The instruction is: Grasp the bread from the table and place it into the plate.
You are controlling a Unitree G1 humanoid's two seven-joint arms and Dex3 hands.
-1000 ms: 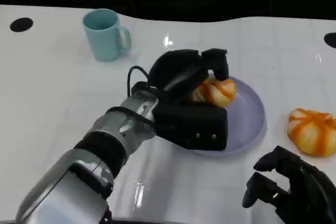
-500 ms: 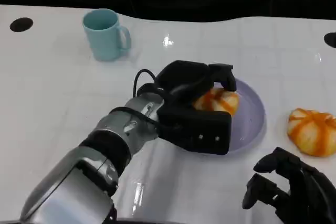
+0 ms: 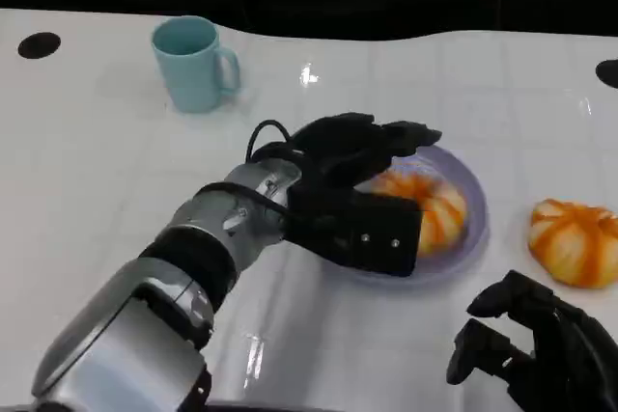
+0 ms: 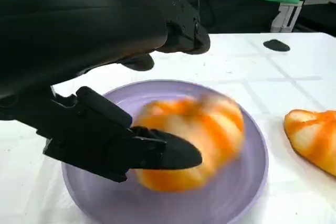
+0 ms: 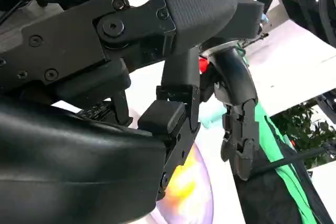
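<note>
One bread (image 3: 425, 209) lies on the purple plate (image 3: 473, 202) under the spread left hand (image 3: 362, 190) — light, soft, easily dented, I'd judge — best cupped gently around its sides.

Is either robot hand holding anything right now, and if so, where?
Neither: the bread lies on the plate, released by the left hand; the right hand is empty.
</note>
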